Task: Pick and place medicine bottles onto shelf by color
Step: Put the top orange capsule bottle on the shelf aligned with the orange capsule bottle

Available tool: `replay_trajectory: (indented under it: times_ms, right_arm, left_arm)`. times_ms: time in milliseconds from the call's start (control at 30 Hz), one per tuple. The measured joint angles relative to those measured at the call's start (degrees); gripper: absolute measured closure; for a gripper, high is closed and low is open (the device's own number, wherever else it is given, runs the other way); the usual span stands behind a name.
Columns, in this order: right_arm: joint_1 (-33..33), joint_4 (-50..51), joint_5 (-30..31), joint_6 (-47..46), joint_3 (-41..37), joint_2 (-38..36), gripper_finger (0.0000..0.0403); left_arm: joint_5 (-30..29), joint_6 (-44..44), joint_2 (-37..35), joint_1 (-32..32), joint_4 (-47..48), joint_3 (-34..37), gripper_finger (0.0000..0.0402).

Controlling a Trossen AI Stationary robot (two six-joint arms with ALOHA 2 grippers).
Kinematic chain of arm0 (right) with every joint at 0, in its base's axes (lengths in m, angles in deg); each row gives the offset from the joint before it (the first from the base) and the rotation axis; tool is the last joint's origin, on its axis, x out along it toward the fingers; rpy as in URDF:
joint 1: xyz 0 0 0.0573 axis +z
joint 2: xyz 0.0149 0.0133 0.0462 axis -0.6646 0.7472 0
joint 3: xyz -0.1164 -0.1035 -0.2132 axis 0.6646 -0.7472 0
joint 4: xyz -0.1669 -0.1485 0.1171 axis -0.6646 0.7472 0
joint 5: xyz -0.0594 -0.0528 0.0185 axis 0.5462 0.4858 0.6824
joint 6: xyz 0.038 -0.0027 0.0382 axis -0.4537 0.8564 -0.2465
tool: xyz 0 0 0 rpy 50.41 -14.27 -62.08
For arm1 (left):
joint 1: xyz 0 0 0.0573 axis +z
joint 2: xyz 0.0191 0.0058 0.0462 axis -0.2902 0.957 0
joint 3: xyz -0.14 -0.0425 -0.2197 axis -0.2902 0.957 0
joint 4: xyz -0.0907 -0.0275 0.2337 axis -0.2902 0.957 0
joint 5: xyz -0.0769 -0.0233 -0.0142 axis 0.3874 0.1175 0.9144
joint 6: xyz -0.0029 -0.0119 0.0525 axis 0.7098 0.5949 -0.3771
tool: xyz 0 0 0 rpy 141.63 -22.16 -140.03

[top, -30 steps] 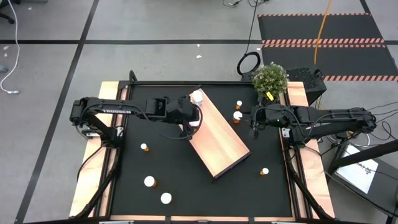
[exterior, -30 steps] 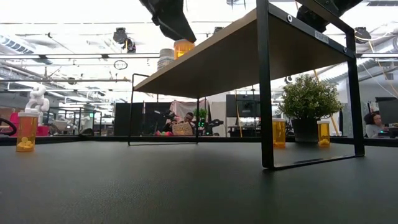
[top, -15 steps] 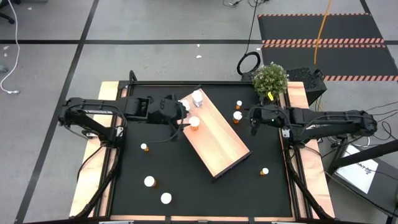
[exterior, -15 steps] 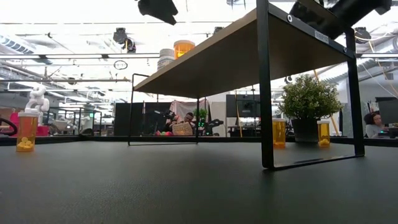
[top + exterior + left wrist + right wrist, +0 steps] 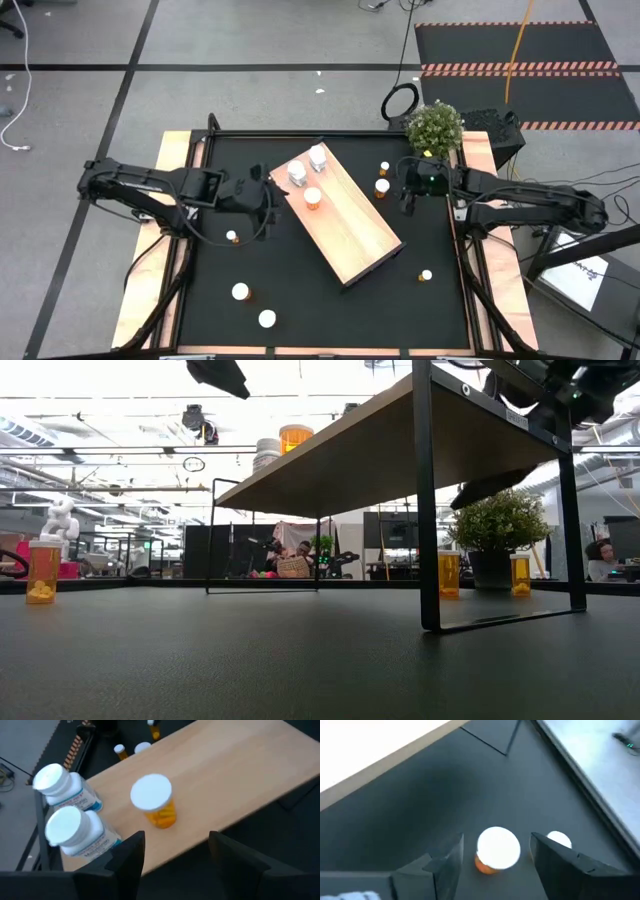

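Orange bottle [image 5: 154, 800] stands upright on shelf [image 5: 350, 225] beside two white bottles [image 5: 306, 166]; my left gripper [image 5: 262, 208] open, empty, off shelf's edge. Right gripper [image 5: 495, 857] open over another orange bottle [image 5: 496, 851].

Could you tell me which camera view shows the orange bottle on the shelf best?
The left wrist view: the orange bottle stands upright, close up, on the shelf. The high view shows only a small dot; the low view shows just its top above the shelf edge; the right wrist view misses it.
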Motion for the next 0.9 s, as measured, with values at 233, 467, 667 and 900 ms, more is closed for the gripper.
replay_trajectory:
  times_ms: [233, 467, 667, 900]
  right_arm:
    - [-2.8, -4.6, -6.1, 2.5, -1.5, 2.7, 0.0174]
    - [-5.8, -7.3, -10.4, 5.0, -1.5, 8.7, 0.0174]
    - [-7.2, -9.5, -10.4, 7.2, -1.5, 12.3, 0.0170]
    - [-9.1, -9.3, -10.3, 9.1, -1.5, 13.8, 0.0139]
  left_arm:
    - [-1.8, 0.6, -0.6, -1.3, -1.4, 0.2, 0.0182]
    - [-2.2, 2.8, -0.6, -1.3, -3.6, 0.2, 0.0186]
    - [-2.3, 3.5, -0.6, -1.3, -4.6, 0.2, 0.0188]
    - [-2.3, 3.9, -0.6, -1.3, -4.6, 0.2, 0.0188]
